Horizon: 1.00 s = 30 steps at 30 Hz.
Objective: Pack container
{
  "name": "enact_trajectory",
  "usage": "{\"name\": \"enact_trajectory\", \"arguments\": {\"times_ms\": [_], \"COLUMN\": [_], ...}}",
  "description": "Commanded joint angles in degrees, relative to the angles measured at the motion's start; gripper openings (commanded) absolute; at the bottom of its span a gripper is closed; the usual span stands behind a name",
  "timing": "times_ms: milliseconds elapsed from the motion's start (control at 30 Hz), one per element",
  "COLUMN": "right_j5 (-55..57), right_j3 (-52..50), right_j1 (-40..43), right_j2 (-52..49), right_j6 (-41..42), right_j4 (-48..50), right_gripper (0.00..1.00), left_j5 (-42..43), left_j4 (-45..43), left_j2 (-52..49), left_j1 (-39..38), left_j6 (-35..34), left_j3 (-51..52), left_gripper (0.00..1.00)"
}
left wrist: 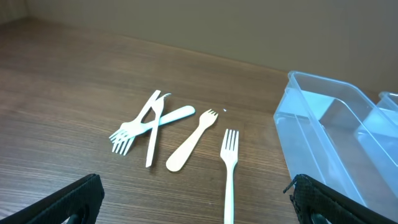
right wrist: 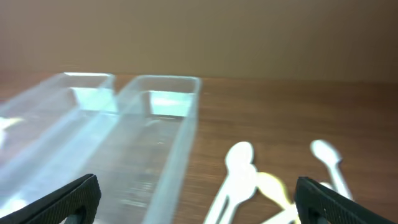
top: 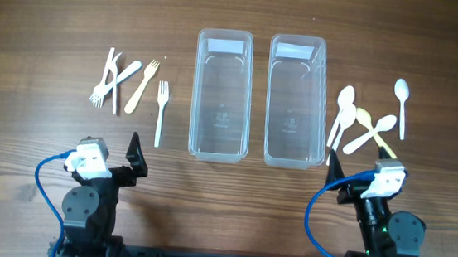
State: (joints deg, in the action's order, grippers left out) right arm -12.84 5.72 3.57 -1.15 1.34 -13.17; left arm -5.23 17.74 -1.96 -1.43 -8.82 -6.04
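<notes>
The left gripper [left wrist: 196,194] and the right gripper [right wrist: 196,190] both gape wide at the near side of the table [top: 40,12], holding nothing. Beyond them, forks [top: 117,79] lie to the left, one crossed piece possibly a knife. Spoons [top: 354,124] lie to the right. Between them stand two empty clear containers, the left container [top: 222,95] just beside the right container [top: 295,101].

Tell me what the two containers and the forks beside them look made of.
Left container and right container: likely clear plastic, glossy; the wooden table shows through them. White fork: seemingly plastic, thin, smooth, uniform white. Cream fork: plastic or perhaps wood; the colour leaves it open.
</notes>
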Motion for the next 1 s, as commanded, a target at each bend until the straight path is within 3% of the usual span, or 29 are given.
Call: {"name": "enact_trajectory", "arguments": {"times_ms": [0,133,300,600,967], "right_j5": [-5.1,-9.4,-9.5,-8.9,-0.5], "right_j3": [-0.4,0.3,7.8,30.4,58.6], "right_j1": [0.2,0.2,0.2,0.2,0.4], "right_j2": [0.7,0.6,-4.2,-33.2,-68.0], "right_j6": [13.2,13.4,14.9,12.9,0.3], "right_j4": [0.6,1.3,1.1,-5.1,-20.6], "right_gripper": [1.0,1.0,1.0,1.0,1.0], "left_j5": [2.3,10.8,9.9,3.6,2.1], "left_j4": [-1.8,-5.1,-3.2,3.7,10.6], "left_j2": [0.4,0.4,-1.5,-20.4,-51.8], "left_j1": [0.4,0.4,0.4,0.4,0.7], "left_j6": [0.6,0.6,0.7,1.2,2.7], "left_j3": [0.5,-0.4,-5.9,-24.0,-42.8], "left_gripper": [1.0,1.0,1.0,1.0,1.0]}}
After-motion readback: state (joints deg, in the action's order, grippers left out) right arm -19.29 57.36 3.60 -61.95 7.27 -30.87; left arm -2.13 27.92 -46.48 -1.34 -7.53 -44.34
